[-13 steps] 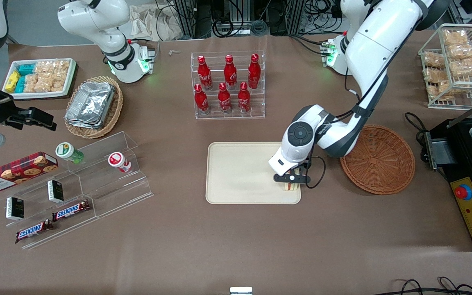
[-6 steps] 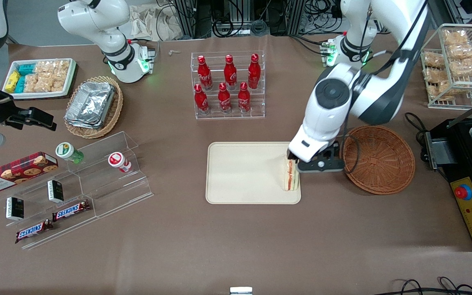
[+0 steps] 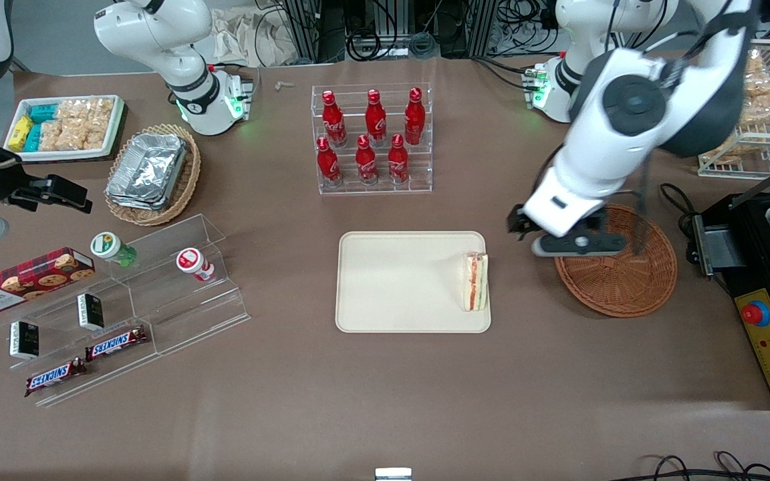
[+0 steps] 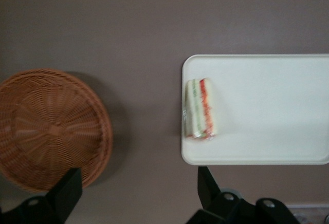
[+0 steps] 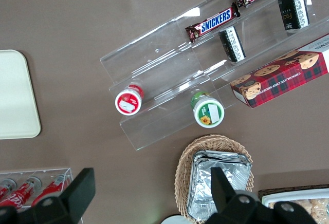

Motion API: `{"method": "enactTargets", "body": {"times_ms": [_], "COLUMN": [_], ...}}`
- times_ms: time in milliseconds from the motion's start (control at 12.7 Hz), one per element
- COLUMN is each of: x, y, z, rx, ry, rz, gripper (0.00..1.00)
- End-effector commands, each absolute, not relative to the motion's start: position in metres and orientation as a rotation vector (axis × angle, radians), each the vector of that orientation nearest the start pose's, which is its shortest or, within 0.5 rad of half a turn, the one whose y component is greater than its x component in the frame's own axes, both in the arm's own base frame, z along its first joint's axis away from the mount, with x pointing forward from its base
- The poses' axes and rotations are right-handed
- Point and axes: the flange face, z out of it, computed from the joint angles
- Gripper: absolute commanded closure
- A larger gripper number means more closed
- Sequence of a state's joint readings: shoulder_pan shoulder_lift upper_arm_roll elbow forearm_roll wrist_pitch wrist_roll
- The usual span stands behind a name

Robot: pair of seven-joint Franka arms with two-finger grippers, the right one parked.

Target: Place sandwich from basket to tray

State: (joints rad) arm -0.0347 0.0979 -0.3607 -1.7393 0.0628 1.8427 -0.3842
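a big brown table [image 3: 358,387] fills the room. black cables [image 3: 385,33] and metal frames sit at its edge farthest from the front camera. the light is bright and even.

The gripper [image 3: 525,237], fingers spread, hangs over bare tabletop between the tray [image 3: 392,314] and the basket [image 3: 632,294], right of frame centre; only the sandwich [image 3: 475,282] occupies the tray's right edge.

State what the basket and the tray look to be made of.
The basket: woven wicker, reddish-brown, its weave visible. The tray, holding the sandwich: smooth matte cream, probably plastic. The gripper hangs open above the basket's edge.
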Motion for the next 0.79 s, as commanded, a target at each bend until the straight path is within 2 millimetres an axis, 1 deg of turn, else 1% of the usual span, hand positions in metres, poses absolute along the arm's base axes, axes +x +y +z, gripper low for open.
{"method": "enactTargets", "body": {"times_ms": [0,158,237,316,395,474,711], "x": [0.547,0.545,0.541,0.533,0.525,0.524,0.526], "y": [-0.161,-0.123,-0.110,-0.097,-0.093,-0.082,-0.080], "z": [0.551,0.575,0.584,0.586,0.587,0.587,0.592], "rx": [-3.144,-3.154,-3.152,-3.148,-3.146,-3.147,-3.145], "ry": [0.003,-0.081,-0.098,-0.120,-0.103,-0.079,-0.067], "rz": [-0.037,-0.086,-0.087,-0.066,-0.064,-0.059,-0.026], "gripper": [0.00,0.00,0.00,0.00,0.00,0.00,0.00]}}
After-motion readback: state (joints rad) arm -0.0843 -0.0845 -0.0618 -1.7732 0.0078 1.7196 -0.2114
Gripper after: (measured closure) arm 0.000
